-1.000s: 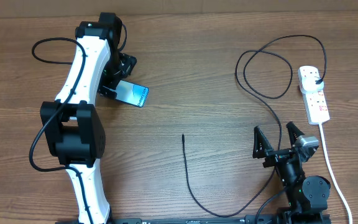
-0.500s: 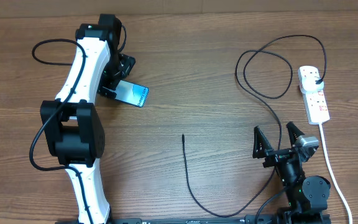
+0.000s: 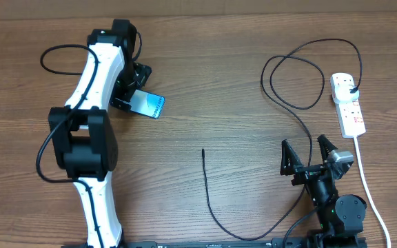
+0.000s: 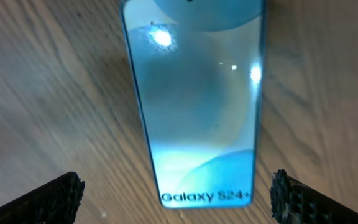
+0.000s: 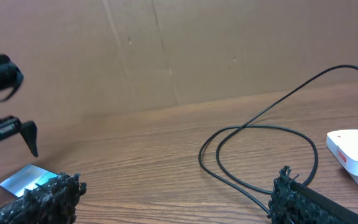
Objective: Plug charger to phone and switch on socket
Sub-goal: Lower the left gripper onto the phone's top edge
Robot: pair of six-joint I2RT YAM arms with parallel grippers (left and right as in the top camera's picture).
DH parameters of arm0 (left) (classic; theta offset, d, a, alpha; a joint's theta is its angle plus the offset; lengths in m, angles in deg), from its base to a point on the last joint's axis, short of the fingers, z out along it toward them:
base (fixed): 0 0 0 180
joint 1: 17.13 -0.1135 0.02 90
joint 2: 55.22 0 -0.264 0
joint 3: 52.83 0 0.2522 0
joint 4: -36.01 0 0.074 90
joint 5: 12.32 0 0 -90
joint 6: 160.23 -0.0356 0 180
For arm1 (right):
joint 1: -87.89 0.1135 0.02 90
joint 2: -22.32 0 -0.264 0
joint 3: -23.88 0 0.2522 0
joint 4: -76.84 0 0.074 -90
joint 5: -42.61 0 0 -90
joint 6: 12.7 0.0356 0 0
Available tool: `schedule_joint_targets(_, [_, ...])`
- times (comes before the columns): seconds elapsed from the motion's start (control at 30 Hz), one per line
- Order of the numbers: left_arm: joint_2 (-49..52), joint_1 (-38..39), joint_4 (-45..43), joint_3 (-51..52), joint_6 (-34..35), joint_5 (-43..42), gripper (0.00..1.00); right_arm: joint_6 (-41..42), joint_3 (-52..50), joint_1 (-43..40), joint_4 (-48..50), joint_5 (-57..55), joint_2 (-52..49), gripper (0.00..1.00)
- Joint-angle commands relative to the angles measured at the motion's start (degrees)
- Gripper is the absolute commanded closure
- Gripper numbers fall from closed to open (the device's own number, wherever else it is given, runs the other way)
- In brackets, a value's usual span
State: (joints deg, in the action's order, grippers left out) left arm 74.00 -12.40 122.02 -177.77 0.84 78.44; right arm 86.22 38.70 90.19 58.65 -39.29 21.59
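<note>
The phone (image 3: 148, 105) lies flat on the wood table at the upper left, screen glowing teal. In the left wrist view it (image 4: 197, 99) fills the middle, with "Galaxy S24+" at its near end. My left gripper (image 3: 130, 89) is open, its fingers (image 4: 178, 199) spread wider than the phone's near end, not touching it. The black charger cable (image 3: 291, 83) loops at upper right, its plug in the white socket strip (image 3: 349, 105). Its slim connector tip (image 3: 203, 151) lies free mid-table. My right gripper (image 3: 307, 157) is open and empty at lower right.
The socket strip's thick white cord (image 3: 367, 186) runs down the right edge past my right arm's base. The black cable passes under my right gripper and curves along the front edge. A cardboard wall (image 5: 166, 50) stands behind the table.
My left arm has shifted very slightly; its loose cable loop moved a little. The phone, the charger and my right gripper have not moved.
</note>
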Motion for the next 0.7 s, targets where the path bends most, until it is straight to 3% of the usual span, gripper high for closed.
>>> schedule_joint_targets(0.0, [3.6, -0.3, -0.9, 0.4, 1.1, -2.6, 0.0, -0.4, -0.6, 0.3, 0.2, -0.5, 0.5, 0.0])
schedule_joint_targets(0.67, [4.3, -2.6, -2.7, 0.4, -3.8, -3.2, 0.0, -0.4, -0.6, 0.3, 0.2, -0.5, 0.6, 0.0])
